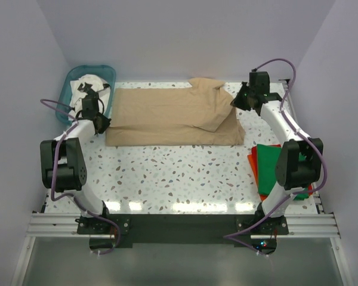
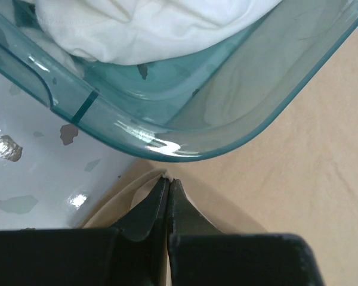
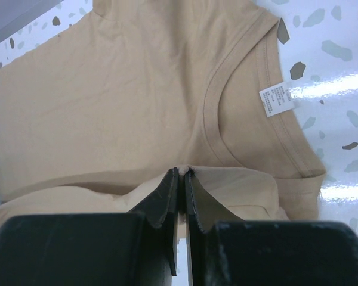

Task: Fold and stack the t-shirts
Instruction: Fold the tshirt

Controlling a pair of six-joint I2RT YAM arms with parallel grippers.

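**Both grippers pinched on the tan shirt, fold under way**

The plain tan cloth t-shirt (image 1: 167, 116) lay spread across the far half of the speckled white table (image 1: 179, 179), and one end was already doubled over near the collar. The left gripper (image 2: 167, 182) had its fingers pressed together at the shirt's left edge, with a small lip of tan cloth caught at the tips. The right gripper (image 3: 181, 174) was clamped the same way on a raised fold just short of the ribbed neckline (image 3: 227, 113), with the white care label (image 3: 277, 99) off to one side.

The teal plastic basket (image 1: 71, 74) sat right beside the left pinch and held the white printed t-shirt (image 1: 86, 80). The left wrist view could not settle whether the basket's corner rested on the tan cloth. By the right arm's base, the green folded t-shirt (image 1: 267, 161) lay on top of the red-orange t-shirt (image 1: 253, 164).

This looked like mid-fold, with the stacking yet to come. To do it well, both ends would need to rise together and level, so the span between them stayed taut without stretching. The left side called for care, since a snag on that basket corner could drag the basket or skew the crease. Thin cloth in narrow pinches slips easily, so a slow carry would suit, and the edges should be lined up before either grip let go.
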